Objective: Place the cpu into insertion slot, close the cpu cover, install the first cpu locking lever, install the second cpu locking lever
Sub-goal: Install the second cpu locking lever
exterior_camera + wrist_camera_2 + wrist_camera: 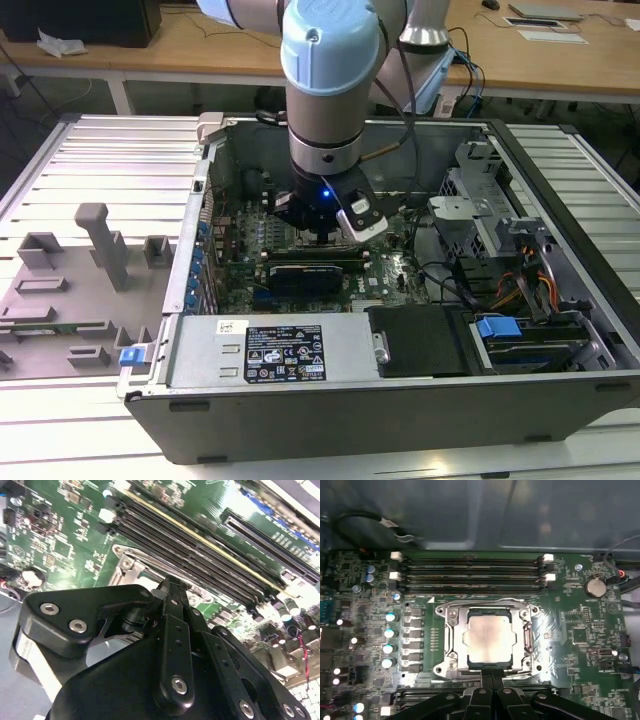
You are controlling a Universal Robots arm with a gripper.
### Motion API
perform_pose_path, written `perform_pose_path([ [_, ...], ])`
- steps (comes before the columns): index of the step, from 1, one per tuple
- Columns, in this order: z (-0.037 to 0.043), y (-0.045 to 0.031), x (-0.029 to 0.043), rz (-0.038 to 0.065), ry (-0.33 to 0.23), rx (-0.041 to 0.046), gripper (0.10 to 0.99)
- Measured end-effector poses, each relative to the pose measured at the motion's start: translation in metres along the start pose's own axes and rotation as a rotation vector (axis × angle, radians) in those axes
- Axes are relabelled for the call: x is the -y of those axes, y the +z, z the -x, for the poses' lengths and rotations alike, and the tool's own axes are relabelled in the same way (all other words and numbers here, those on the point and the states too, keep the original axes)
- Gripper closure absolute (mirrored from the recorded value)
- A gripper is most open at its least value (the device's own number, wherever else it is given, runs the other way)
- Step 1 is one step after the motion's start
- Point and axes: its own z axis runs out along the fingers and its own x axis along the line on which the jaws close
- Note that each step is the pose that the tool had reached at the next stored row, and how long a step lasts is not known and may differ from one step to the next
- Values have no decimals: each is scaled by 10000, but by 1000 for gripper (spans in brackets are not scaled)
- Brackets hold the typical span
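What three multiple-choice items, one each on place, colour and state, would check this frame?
1. Where is the cpu?
A. In the socket on the motherboard
B. On the grey tray outside the case
C. Held up in the air

2. What colour is the motherboard?
A. Red
B. Green
C. White

3. How does the cpu cover lie?
A. Standing upright
B. Removed from the board
C. Flat down around the cpu

Answers:
1. A, the silvery chip sits inside the socket in the first wrist view.
2. B, the board is green in both wrist views.
3. C, the metal frame lies flat, with the chip showing through its window, and the gripper is at its edge.
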Motion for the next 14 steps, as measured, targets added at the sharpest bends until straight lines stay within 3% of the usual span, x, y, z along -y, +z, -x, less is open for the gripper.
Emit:
perform_pose_path([
  [3, 29, 17, -69, -140, -3, -26, 980],
  [6, 38, 43, -189, -478, -13, -82, 980],
  [9, 39, 68, -299, -693, -23, -98, 980],
  [14, 39, 57, -421, -761, -27, -99, 980],
])
